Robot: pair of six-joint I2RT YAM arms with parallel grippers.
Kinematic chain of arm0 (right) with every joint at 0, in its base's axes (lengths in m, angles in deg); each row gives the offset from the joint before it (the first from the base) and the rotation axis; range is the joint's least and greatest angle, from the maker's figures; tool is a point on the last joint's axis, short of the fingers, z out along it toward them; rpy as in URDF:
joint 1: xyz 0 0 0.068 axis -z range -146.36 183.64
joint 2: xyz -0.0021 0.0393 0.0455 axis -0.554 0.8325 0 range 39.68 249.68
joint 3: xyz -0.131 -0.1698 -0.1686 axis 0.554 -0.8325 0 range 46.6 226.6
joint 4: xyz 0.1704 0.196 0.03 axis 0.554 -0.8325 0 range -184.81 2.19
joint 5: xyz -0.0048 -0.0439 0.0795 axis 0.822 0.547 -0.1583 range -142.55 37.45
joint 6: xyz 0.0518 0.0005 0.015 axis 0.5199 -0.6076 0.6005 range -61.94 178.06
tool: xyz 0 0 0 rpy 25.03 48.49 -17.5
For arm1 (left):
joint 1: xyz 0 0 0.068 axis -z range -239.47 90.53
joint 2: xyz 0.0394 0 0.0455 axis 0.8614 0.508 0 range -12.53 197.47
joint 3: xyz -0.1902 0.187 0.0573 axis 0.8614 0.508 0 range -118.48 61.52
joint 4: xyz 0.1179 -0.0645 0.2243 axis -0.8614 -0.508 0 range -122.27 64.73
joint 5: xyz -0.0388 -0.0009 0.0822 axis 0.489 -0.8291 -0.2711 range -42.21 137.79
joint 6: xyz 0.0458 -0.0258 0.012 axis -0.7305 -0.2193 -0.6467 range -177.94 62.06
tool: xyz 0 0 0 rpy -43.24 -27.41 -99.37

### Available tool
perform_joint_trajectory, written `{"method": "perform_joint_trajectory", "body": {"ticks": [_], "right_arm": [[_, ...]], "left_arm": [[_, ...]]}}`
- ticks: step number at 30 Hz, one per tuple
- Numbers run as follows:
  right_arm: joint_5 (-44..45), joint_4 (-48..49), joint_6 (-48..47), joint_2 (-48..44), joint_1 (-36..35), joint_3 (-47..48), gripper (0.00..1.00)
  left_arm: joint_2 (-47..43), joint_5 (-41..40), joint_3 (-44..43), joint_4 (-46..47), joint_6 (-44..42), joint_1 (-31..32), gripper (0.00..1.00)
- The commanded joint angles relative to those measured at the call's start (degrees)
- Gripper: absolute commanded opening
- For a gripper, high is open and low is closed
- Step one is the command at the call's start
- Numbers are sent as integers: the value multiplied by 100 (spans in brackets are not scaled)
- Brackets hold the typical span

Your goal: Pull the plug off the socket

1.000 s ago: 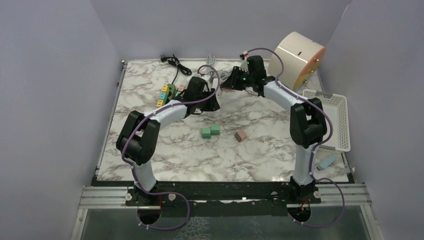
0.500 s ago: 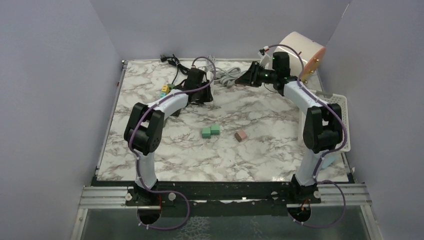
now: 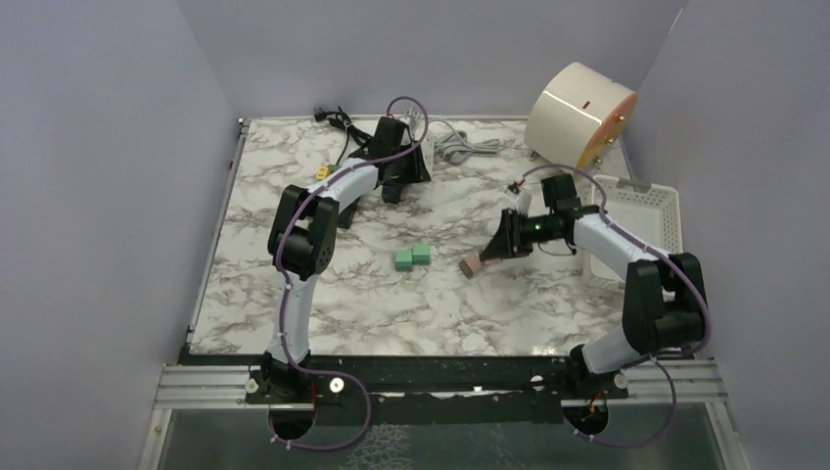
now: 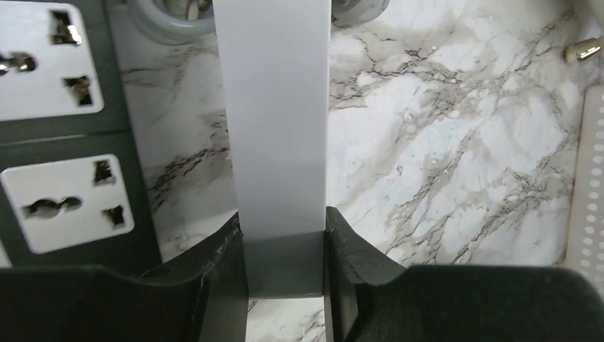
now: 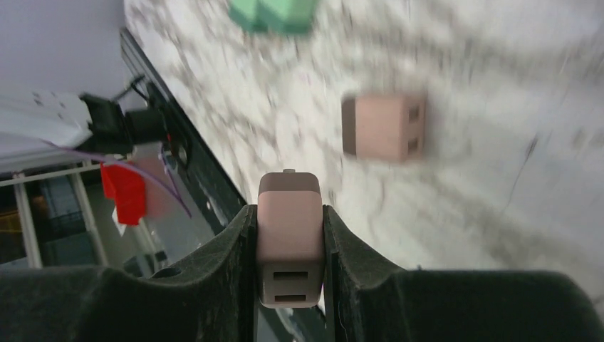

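Note:
In the right wrist view my right gripper [image 5: 289, 214] is shut on a pink plug [image 5: 288, 235], its two slots facing the camera. From above, that gripper [image 3: 494, 250] hangs low over the table's middle right, beside a second pink plug [image 3: 473, 265] lying on the marble. My left gripper [image 3: 406, 166] is at the far back, shut on a white bar [image 4: 274, 114] beside the socket strip. Two white sockets [image 4: 68, 203] on the strip's dark face show at the left of the left wrist view, both with nothing plugged in.
A pair of green plugs [image 3: 412, 257] lies mid-table. Small coloured plugs [image 3: 323, 173] sit behind the left arm. A grey cable [image 3: 460, 147] and a black cable [image 3: 333, 117] lie at the back. A cream drum [image 3: 579, 113] and a white basket [image 3: 666, 211] stand on the right.
My right arm has swung from the back of the table forward and down, carrying the pink plug to beside the other pink one. My left arm has stretched farther back.

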Motion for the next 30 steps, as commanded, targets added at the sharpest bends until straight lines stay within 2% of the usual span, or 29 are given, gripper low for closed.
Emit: {"method": "perform_joint_trajectory", "body": {"ticks": [1,6,12,15,16,21,24,28,29,30], "right_arm": [[107,172,383,-992,-8,-1379,3],[14,490,651,-1237,-32,-2129,10],[497,534,544,-447,-46,-1912,18],[512,719,475,72,-49,-1777,24],[487,800,476,216,-54,-1712,26],[518,638,300,857,-52,-1015,37],[758,245,15,1044,-72,-575,47],[1216,-312,-252,1141,-71,-20,56],[1335,-395,-243,1117,-71,71,64],[1449,-461,-231,1077,-65,139,67]], "left_arm": [[370,650,-605,-46,-3,28,7],[812,854,-1239,-404,62,29,29],[638,914,-1363,-515,13,31,60],[359,973,-1476,-634,-71,27,94],[277,981,-1525,-730,-106,27,98],[-410,870,-1219,-922,-258,27,99],[-823,855,-850,-919,-298,27,99],[-1345,710,-148,-895,-379,35,99],[-1470,667,43,-881,-405,35,99],[-1588,642,240,-865,-440,36,99]]}}
